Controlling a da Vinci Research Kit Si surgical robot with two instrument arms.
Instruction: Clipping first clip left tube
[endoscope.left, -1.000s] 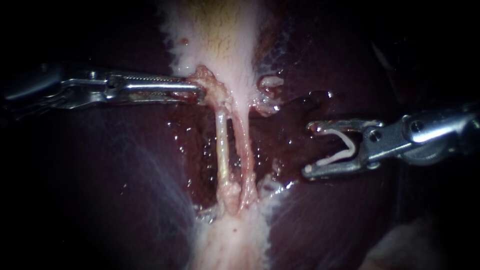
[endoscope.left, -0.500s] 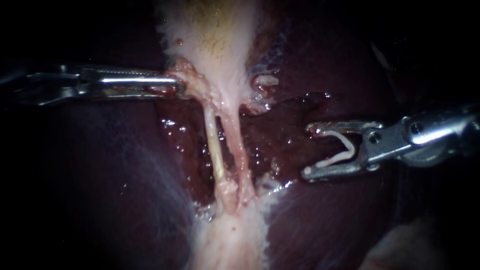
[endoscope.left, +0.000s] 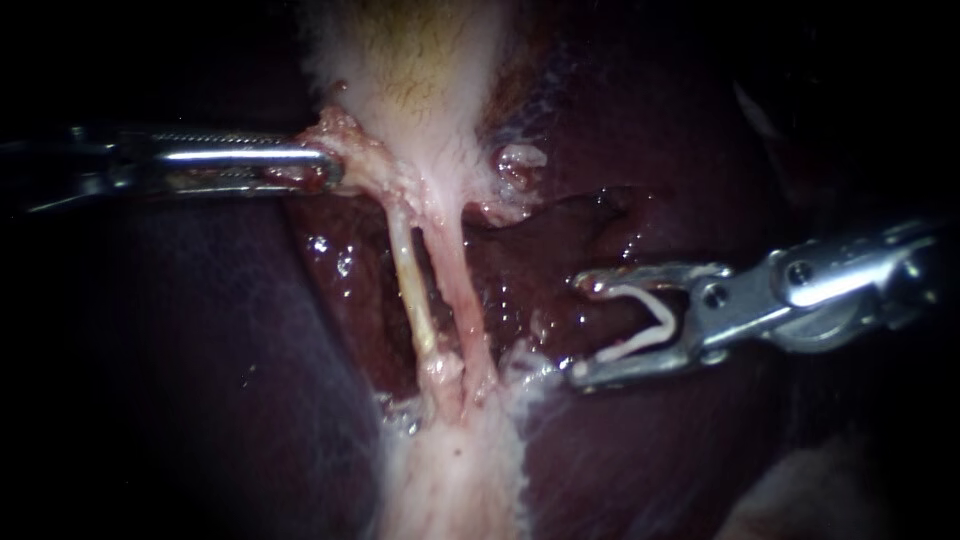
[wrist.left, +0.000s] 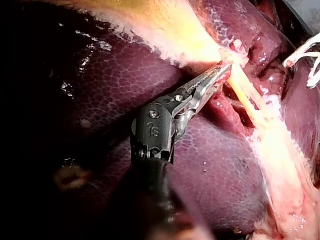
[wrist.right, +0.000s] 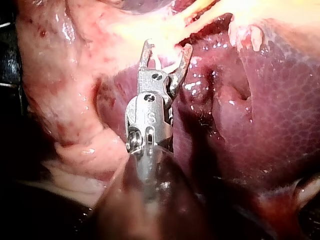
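In the endoscope view the light falls on the centre of the frame. The gallbladder (endoscope.left: 420, 70) glows pale, while the corners and the left edge sink into black. A hard streak of glare runs along the left instrument (endoscope.left: 328, 170), clamped on the gallbladder's edge. The right instrument (endoscope.left: 583, 330) shines too, and the clip (endoscope.left: 668, 322) held in its jaws shows white. Wet specks glint on the liver (endoscope.left: 560, 260). Both wrist views are brighter, though the liver beside the left instrument's shaft lies in deep shadow.
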